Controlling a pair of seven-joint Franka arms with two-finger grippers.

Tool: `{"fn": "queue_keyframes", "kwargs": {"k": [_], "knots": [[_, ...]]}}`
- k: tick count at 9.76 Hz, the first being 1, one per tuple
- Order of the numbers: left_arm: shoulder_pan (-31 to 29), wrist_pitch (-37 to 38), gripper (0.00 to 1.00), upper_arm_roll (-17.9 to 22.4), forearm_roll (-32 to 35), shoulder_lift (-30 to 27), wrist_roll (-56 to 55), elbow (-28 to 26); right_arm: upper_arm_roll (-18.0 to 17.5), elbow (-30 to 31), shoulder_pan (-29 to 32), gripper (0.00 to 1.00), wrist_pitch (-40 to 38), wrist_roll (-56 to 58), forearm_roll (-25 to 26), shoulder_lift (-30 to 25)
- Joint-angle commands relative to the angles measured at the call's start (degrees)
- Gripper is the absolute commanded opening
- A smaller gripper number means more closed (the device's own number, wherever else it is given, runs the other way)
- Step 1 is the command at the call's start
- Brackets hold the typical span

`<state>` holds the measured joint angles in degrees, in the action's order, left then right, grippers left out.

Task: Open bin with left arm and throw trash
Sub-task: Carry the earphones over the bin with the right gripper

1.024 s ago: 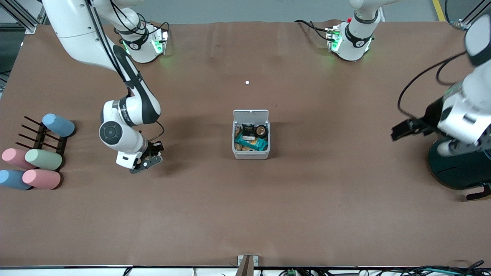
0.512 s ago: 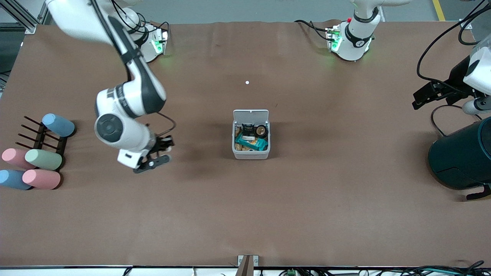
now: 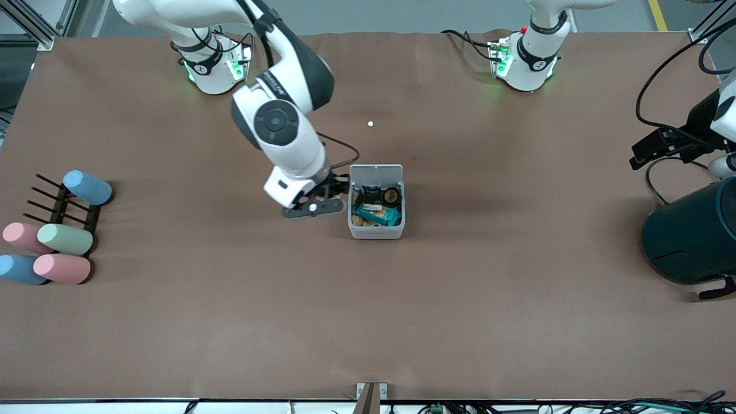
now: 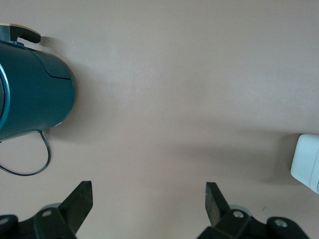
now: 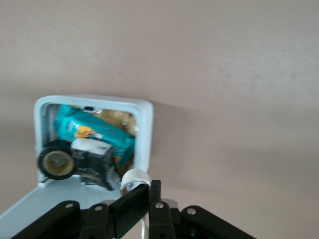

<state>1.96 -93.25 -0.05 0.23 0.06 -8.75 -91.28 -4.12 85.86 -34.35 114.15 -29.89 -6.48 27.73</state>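
Bin [image 3: 376, 229] is our landmark in the front view: small, white, near the table's middle, its lid [image 3: 376, 173] swung up and open. Inside we see a teal wrapper [image 3: 378, 215], a dark wrapper [image 3: 372, 197] and a dark tape roll [image 3: 393, 196]. The right gripper [image 3: 322, 198] hangs just beside the bin, toward the right arm's end of the table. The left gripper [image 3: 652, 150] is well apart from the bin, above a dark teal container [image 3: 687, 238] at the left arm's end. A tiny white dot [image 3: 370, 123] lies farther from the front camera than the bin.

In the left wrist view, we find the fingers [image 4: 81, 199] spread wide, nothing between them.

In the right wrist view, the fingers [image 5: 130, 205] pinch a small white ring [image 5: 135, 178] just over the bin's rim.
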Motion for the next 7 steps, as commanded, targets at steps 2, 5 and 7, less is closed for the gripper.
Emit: {"fn": "queue_keyframes", "kwargs": {"k": [2, 5, 7], "knots": [[0.15, 0.35, 1.0, 0.05, -0.14, 0.9, 2.16, 2.25, 0.34, -5.17, -3.26, 0.0, 3.15, -2.28, -1.43, 5.66], [-0.02, 0.26, 1.0, 0.13, -0.05, 0.99, 3.74, 2.25, 0.34, -5.79, -5.99, 0.0, 5.46, -2.98, -1.43, 8.3], [-0.2, 0.26, 1.0, 0.22, -0.14, 1.16, 3.83, 2.25, 0.34, -5.79, -6.61, 0.48, 5.9, -4.11, -1.43, 8.57]]}}
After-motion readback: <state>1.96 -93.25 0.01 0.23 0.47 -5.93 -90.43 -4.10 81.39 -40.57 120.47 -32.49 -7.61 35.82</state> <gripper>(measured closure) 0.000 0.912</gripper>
